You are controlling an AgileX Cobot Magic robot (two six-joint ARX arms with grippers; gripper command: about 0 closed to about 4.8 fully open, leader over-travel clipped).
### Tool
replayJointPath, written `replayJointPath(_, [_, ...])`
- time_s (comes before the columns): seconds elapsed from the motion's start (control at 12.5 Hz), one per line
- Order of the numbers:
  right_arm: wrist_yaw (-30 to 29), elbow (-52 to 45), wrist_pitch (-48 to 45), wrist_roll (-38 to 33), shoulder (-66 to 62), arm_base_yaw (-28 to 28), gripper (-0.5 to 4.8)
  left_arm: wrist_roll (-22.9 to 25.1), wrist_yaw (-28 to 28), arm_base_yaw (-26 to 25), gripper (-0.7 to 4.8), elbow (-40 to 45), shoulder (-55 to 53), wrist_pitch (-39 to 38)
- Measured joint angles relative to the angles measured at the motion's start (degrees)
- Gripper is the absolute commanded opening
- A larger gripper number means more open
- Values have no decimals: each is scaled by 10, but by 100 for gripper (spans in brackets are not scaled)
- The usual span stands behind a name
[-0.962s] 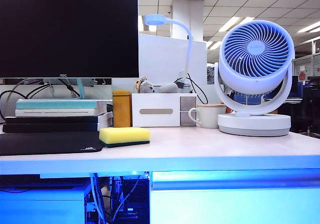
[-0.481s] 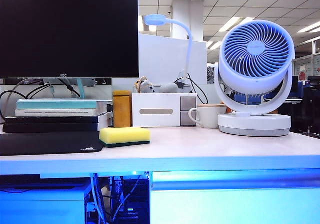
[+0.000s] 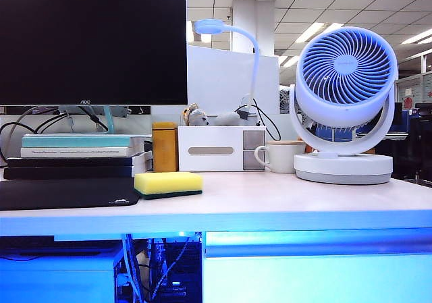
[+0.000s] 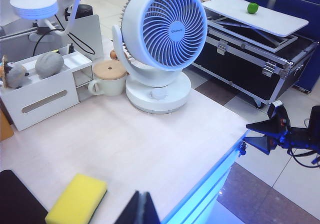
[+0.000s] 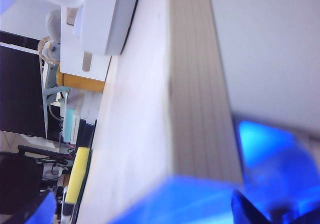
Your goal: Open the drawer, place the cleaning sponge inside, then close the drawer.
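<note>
The yellow cleaning sponge (image 3: 168,183) with its dark green underside lies flat on the desk top near the front edge, beside a black mat. The drawer (image 3: 317,272) sits shut under the desk at the right, glowing blue, its long lip handle (image 3: 317,243) along the top. No arm shows in the exterior view. My left gripper (image 4: 141,210) hovers high in front of the desk, fingers pressed together and empty. My right gripper (image 5: 141,205) is open beside the desk's front edge, its fingers (image 5: 245,211) wide apart around the blurred blue drawer lip (image 5: 200,196). It also shows as the right gripper (image 4: 246,138).
A black monitor (image 3: 92,43), stacked books (image 3: 77,156) and a black mat (image 3: 64,194) fill the left. An amber container (image 3: 164,147), white desktop box (image 3: 219,149), mug (image 3: 280,156), desk lamp (image 3: 216,28) and a large white fan (image 3: 344,104) stand behind.
</note>
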State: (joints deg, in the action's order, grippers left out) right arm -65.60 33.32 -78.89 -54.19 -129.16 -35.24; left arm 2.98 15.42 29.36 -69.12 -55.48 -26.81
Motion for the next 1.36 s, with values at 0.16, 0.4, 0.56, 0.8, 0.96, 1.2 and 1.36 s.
replayJointPath(0.16, [-4,11,-1,-3,0,0,479,0,0,0,-6,0,0,0])
replayJointPath(0.4, [-51,14,1,-12,-1,0,479,0,0,0,-6,0,0,0])
replayJointPath(0.56, [-61,14,-7,-15,0,0,479,0,0,0,-6,0,0,0])
replayJointPath(0.8, [-40,11,3,-17,0,-1,479,0,0,0,-6,0,0,-1])
replayJointPath(0.96, [-20,11,3,-17,0,-1,479,0,0,0,-6,0,0,-2])
replayJointPath(1.2, [-17,25,11,-18,-1,1,479,0,0,0,-6,0,0,-5])
replayJointPath(1.36, [-18,50,33,-25,-5,16,479,0,-1,0,-6,0,0,-5])
